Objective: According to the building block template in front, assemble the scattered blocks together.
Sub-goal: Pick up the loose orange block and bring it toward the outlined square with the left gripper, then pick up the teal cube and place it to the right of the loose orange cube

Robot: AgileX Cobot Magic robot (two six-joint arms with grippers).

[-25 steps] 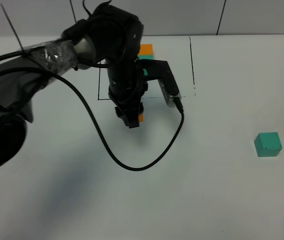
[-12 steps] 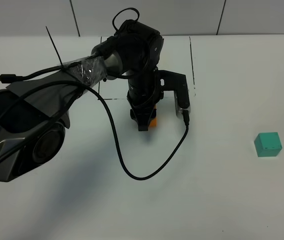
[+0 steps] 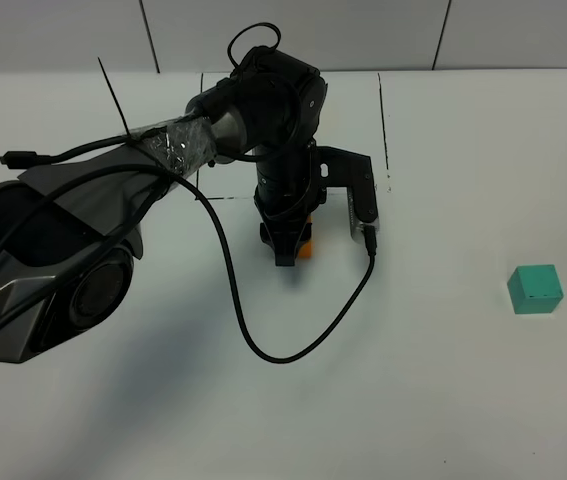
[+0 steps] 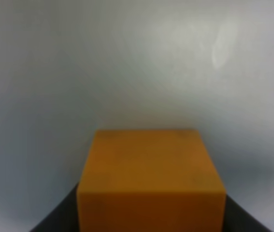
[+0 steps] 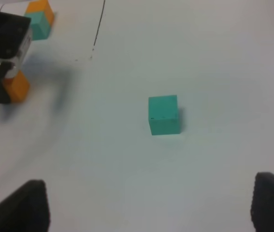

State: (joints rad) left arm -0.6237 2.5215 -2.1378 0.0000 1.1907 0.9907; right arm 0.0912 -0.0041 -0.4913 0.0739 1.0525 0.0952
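Left hand (image 3: 285,246) is clamped on the orange cube (image 4: 151,179), low over the smooth white counter (image 3: 443,400), near the middle. Right hand (image 5: 151,205) hangs wide and empty. Beyond sits the black-framed template (image 5: 39,19). The teal cube (image 3: 535,289), matte and sharp-edged, lies well apart to the right. Orange looks mid-placement; next, teal needs fetching and butting flush against it.

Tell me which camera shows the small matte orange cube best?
The left wrist view: the small matte orange cube sits large and close. The exterior high view shows only a sliver beside the left gripper; the right wrist view shows it small and far off.
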